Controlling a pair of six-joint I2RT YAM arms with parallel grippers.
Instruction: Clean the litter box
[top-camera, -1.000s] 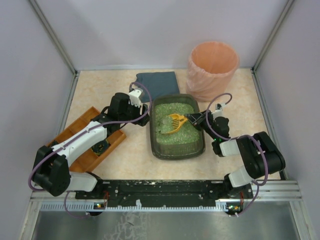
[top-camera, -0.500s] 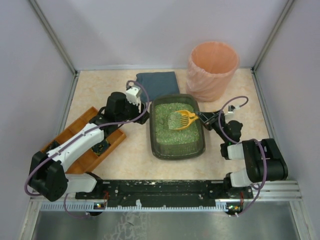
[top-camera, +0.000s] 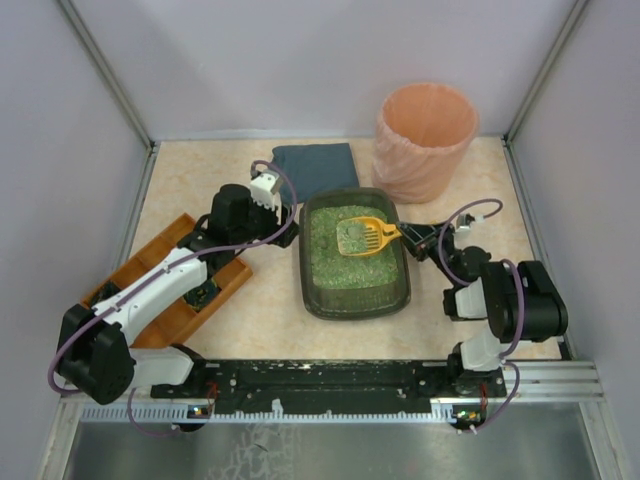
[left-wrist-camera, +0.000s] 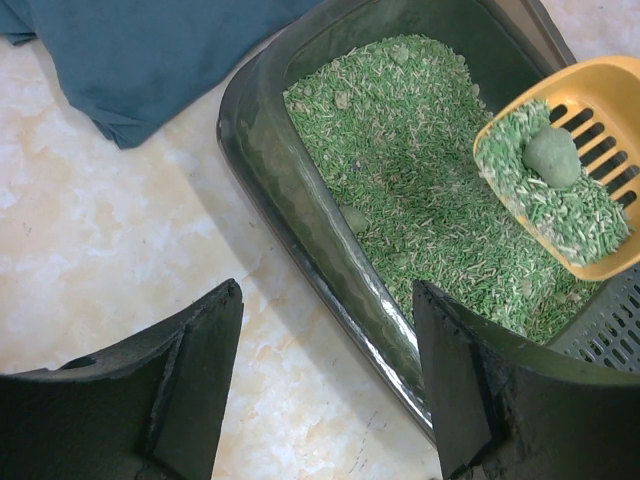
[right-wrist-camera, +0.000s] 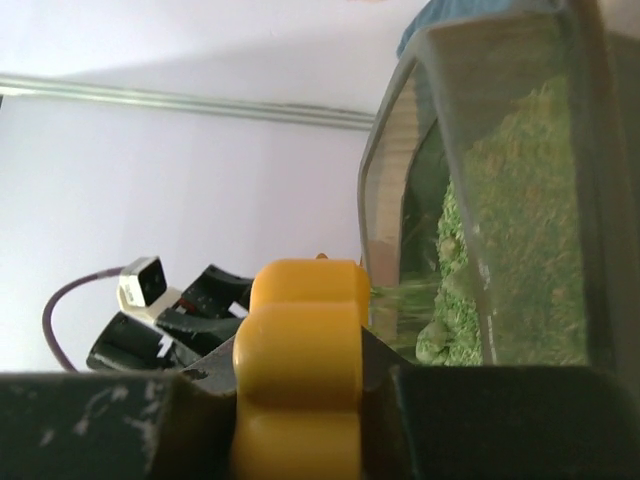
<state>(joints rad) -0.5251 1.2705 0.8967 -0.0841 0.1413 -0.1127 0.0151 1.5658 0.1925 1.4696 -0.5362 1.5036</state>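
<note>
The litter box (top-camera: 352, 306) lies in the middle of the table (top-camera: 262, 312), its long side running away from the arms, and its floor is covered with green litter (top-camera: 345, 268). Over the far part of the box hangs a yellow scoop (top-camera: 362, 236) with slots. It carries a heap of loose grains and one round grey-green clump (left-wrist-camera: 551, 155). I think it is held low above the box, and not yet over the bin, so that clean grains can fall through the slots back into the box and only the clump is left.

The right gripper (top-camera: 414, 238) is just beside the right rim of the box, and its fingers are pressed narrowly on the yellow handle of the scoop. The left gripper (left-wrist-camera: 325, 385) hovers just beside the left rim, its jaws standing wide apart with nothing between them. From there it could perhaps steady the box, but now it does not touch it.

Behind the far left corner of the box lies a dark blue cloth (top-camera: 315, 165). Behind the far right corner stands a tall peach bin (top-camera: 425, 140), near enough for the right arm to tip the clump in. Well to the left of the box rests a wooden tray (top-camera: 172, 285), partly hidden under the left arm
</note>
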